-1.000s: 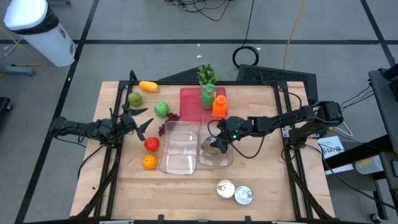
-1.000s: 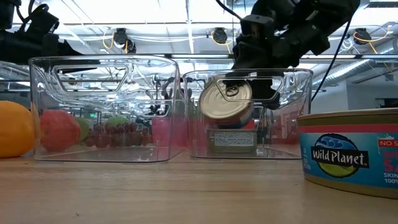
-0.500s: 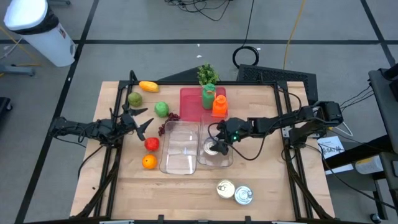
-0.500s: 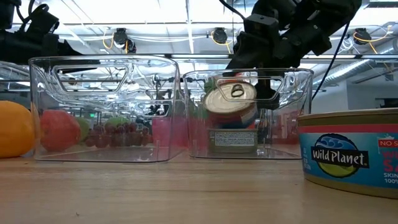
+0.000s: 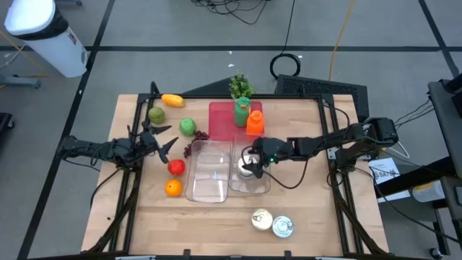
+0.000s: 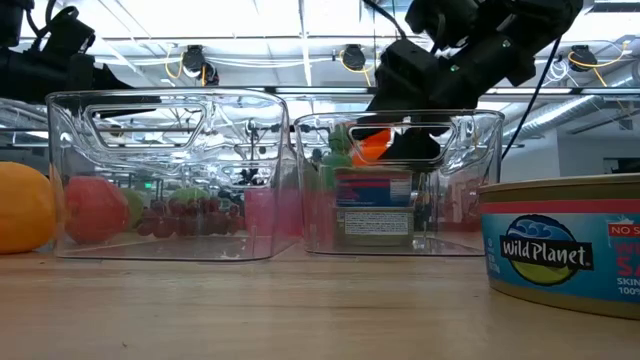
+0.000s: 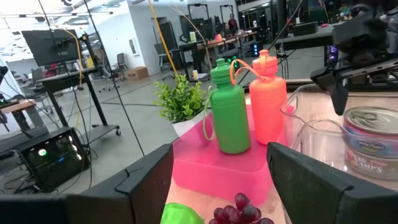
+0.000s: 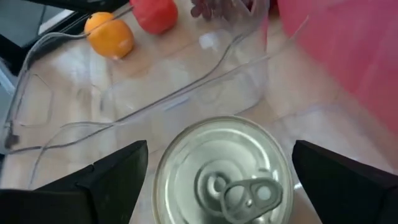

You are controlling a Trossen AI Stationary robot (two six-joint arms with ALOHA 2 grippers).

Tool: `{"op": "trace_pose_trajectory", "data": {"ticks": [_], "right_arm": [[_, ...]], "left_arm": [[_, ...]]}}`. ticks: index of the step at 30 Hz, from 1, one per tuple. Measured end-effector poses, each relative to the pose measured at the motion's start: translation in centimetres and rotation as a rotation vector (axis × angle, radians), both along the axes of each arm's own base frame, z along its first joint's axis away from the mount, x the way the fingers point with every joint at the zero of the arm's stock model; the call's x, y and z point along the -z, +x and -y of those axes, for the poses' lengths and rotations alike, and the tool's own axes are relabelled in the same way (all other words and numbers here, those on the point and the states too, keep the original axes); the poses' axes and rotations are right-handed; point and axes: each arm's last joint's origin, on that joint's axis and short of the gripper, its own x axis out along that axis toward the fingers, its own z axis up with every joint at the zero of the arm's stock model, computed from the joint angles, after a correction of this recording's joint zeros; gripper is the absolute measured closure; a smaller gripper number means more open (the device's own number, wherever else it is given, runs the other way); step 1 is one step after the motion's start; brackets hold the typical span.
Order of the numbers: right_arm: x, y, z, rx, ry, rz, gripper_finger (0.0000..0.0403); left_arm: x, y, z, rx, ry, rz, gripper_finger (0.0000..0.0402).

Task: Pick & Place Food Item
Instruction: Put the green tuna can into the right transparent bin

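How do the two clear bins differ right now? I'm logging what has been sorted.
The right clear bin holds two upright cans, one stacked on the other, with the right pincer open above them; the left clear bin holds nothing. The left clear bin looks longer in the high view. Both are transparent, side by side on the table.

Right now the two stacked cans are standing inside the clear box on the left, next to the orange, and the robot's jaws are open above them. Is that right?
Not quite. The cans stand in the right-hand clear box, as the high view shows; the left clear box, nearer the orange, looks empty. The right gripper does have its jaws open above the cans.
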Motion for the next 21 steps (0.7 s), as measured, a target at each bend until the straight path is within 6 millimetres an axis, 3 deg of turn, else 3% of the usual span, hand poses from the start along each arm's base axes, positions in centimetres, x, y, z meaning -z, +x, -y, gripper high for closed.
{"op": "trace_pose_trajectory", "data": {"ticks": [8,14,17,21], "right_arm": [[-1.0,-0.3,-0.9,-0.001,-0.139,0.035,0.0024],[-4.4,-1.9,-2.1,-0.026,-0.204,0.147,0.0023],[-6.6,-3.2,-3.7,-0.096,-0.183,0.236,0.0023],[-9.0,-5.5,-7.5,-0.263,-0.140,0.361,0.0023]], "left_arm": [[0.0,0.0,0.0,0.000,0.000,0.000,0.0128],[0.0,0.0,0.0,0.000,0.000,0.000,0.0128],[0.0,0.0,0.0,0.000,0.000,0.000,0.0128],[0.0,0.0,0.0,0.000,0.000,0.000,0.0128]]}}
